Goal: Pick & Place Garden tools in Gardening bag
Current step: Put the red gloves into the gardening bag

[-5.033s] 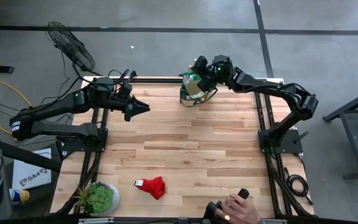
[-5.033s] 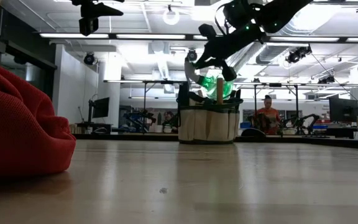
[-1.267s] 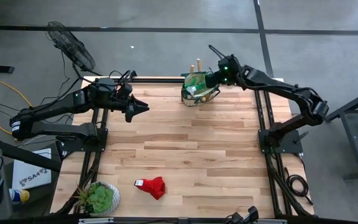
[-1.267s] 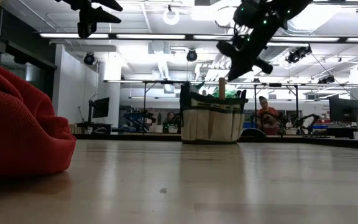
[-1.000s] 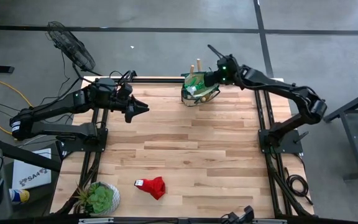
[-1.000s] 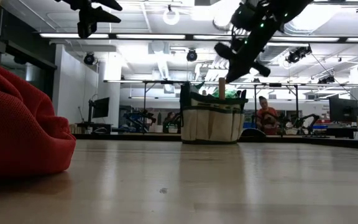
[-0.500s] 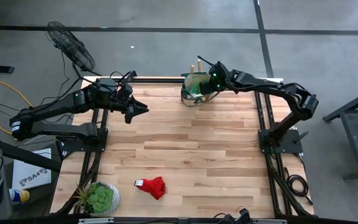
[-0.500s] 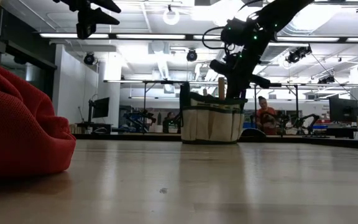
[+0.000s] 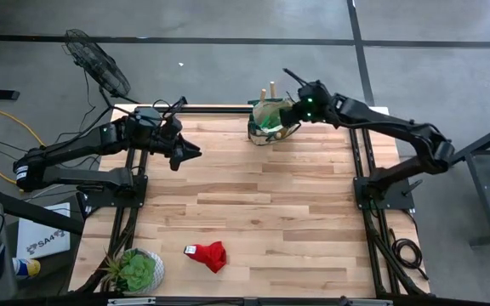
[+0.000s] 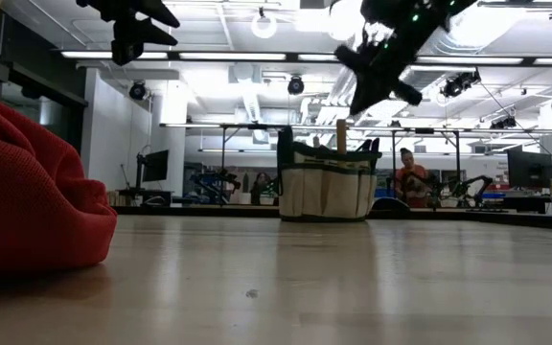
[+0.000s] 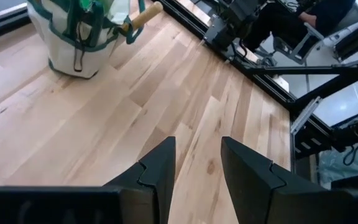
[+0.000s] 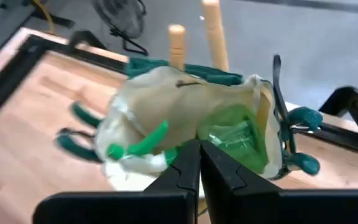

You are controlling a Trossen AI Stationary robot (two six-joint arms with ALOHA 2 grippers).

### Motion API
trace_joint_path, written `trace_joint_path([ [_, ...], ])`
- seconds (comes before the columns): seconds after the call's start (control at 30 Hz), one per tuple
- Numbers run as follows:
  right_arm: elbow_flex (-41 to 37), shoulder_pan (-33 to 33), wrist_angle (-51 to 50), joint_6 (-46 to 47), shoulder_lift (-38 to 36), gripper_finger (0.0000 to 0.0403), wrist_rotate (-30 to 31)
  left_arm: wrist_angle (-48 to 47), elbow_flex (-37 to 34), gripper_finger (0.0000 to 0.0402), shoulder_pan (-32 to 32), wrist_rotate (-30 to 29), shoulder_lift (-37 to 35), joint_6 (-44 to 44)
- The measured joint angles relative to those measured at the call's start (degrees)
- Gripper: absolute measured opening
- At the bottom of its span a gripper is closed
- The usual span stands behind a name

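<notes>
The tan gardening bag (image 9: 269, 126) with green trim stands on its base at the table's far edge. Two wooden tool handles (image 12: 177, 37) stick up from it, a green spray bottle (image 12: 229, 134) lies inside, and green-handled shears (image 12: 297, 140) sit at its side. The red cloth (image 9: 209, 253) lies on the table near the front edge and fills the low view's left (image 10: 27, 192). My right gripper (image 12: 199, 148) is shut and empty, above the bag's right side (image 9: 291, 110). My left gripper (image 9: 196, 151) is open and empty, high above the table's left part (image 11: 196, 142).
A green potted plant (image 9: 137, 270) stands at the table's near left corner. Bare wood lies between the bag and the red cloth. A fan (image 9: 96, 59) stands on the floor beyond the far left corner. People sit in the room behind (image 10: 412, 177).
My right gripper dipped down toward the bag's opening about half a second ago. It has since risen again and drawn a little toward the table's right edge. The bag has stayed where it was.
</notes>
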Motion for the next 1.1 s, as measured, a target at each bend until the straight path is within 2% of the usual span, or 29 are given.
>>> trace_joint_path([
  [0.13,0.0,2.2,-1.2,-3.5,-4.1,0.0004,-0.6,0.0,0.0,0.0127,0.0,2.7,0.0,0.2],
  [0.27,0.0,4.7,-4.1,-7.5,-7.6,0.0004,-4.7,-0.2,0.0,0.0127,-1.1,6.1,0.0,1.8],
  [0.4,0.0,7.3,-9.0,-9.2,-9.2,0.0004,-7.7,-0.2,0.0,0.0127,-5.6,6.3,0.2,3.7],
  [0.6,0.0,11.1,-14.6,-10.2,-10.6,0.0004,-9.5,0.1,0.0,0.0127,-14.8,2.8,2.4,3.5],
  [0.8,0.0,15.4,-18.8,-13.6,-10.8,0.0004,-14.0,0.1,0.0,0.0127,-23.6,1.6,8.0,0.2],
  [1.0,0.0,20.0,-21.2,-16.1,-10.8,0.0004,-13.8,0.0,0.0,0.0127,-30.8,2.0,15.9,-1.4],
  [1.1,0.0,22.2,-21.4,-16.9,-10.8,0.0004,-13.8,0.4,0.0,0.0127,-33.6,4.2,19.9,-3.0],
])
